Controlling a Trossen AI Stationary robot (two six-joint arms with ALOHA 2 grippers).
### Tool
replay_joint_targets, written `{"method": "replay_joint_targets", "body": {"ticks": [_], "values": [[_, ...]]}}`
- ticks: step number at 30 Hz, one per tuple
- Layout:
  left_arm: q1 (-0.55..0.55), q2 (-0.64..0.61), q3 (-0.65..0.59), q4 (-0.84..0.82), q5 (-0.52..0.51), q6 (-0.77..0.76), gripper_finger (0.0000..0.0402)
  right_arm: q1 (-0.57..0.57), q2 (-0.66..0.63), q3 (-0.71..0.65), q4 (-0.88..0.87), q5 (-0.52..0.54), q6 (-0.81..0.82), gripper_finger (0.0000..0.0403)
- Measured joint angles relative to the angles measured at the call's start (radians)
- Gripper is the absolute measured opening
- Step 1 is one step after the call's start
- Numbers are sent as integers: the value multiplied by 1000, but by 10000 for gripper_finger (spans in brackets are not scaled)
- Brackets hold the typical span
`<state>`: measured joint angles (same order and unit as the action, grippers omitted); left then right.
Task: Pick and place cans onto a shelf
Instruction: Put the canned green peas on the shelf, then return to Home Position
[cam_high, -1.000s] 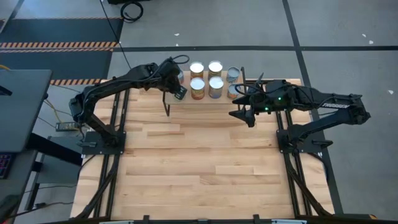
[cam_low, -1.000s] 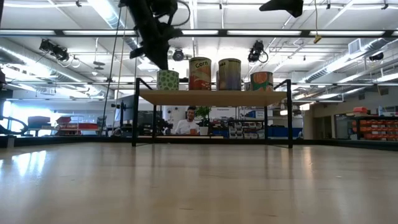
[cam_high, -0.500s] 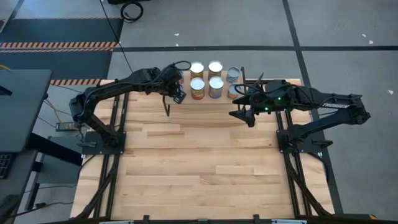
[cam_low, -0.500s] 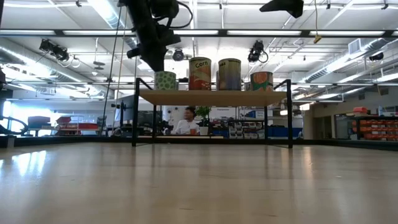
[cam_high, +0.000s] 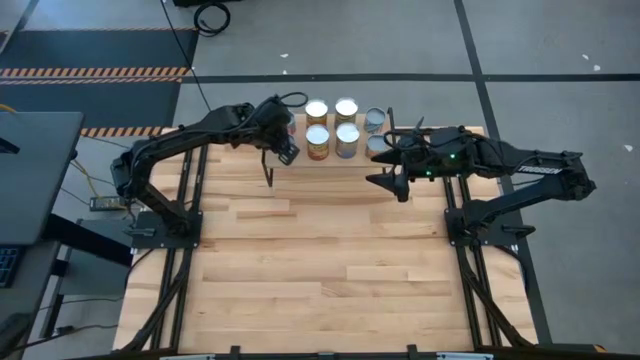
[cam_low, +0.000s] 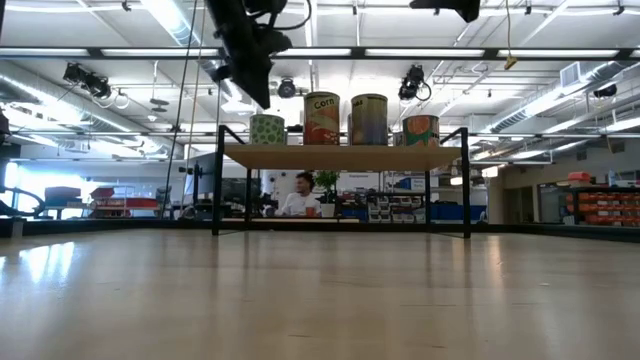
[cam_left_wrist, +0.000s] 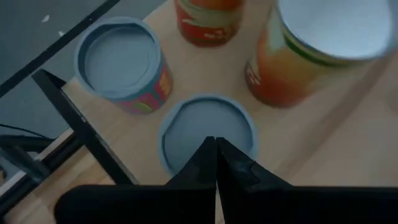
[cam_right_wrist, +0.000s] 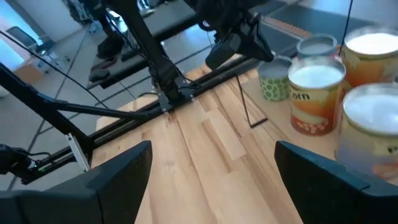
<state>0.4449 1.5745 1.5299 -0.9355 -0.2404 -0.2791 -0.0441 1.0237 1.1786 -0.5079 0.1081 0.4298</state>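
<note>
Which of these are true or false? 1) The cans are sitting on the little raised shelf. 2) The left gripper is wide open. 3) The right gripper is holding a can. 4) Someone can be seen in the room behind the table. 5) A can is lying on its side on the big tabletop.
1) The cans stand upright on the shelf: true.
2) False. The left gripper is shut, its fingers pressed together above a grey-topped can.
3) False. The right gripper is open and empty, off to the side of the shelf.
4) True. In the low view a person shows beneath the shelf, far behind.
5) False. No can lies on the tabletop; all those visible are on the shelf.
</note>
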Motion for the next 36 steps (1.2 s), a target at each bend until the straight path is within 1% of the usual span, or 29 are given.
{"method": "replay_joint_targets", "body": {"ticks": [3,6,7,9,12,15,16,17,20,24,28,30,32,34,36], "values": [[-1,0,43,-61,4,14,6,-6,-6,0,27,2,-34,347],[0,-34,53,-54,55,35,5,-20,-26,0,97,0,-77,347],[0,-58,48,-25,69,56,4,-26,-35,0,125,-13,-98,346],[1,-112,31,41,129,106,3,-49,-54,-1,157,-59,-139,339],[19,-181,-27,145,236,150,2,-98,-75,-26,216,-173,-172,310],[38,-259,-111,302,352,211,2,-153,-81,-72,297,-280,-202,267],[43,-283,-137,359,374,214,2,-170,-81,-81,310,-303,-214,251],[47,-301,-155,403,376,204,2,-184,-79,-84,325,-317,-221,235],[51,-319,-176,455,344,109,9,-211,-74,-85,355,-318,-224,191],[52,-327,-175,477,326,65,24,-216,-75,-85,348,-313,-247,155],[51,-325,-175,476,324,60,29,-216,-67,-85,353,-286,-334,146],[45,-325,-175,489,323,62,27,-217,-60,-85,356,-277,-348,145],[46,-324,-176,525,324,111,25,-217,-61,-85,334,-269,-317,145],[51,-329,-176,524,331,153,23,-206,-79,-86,318,-264,-296,145],[61,-360,-187,490,386,196,21,-169,-122,-86,330,-245,-304,145]]}}
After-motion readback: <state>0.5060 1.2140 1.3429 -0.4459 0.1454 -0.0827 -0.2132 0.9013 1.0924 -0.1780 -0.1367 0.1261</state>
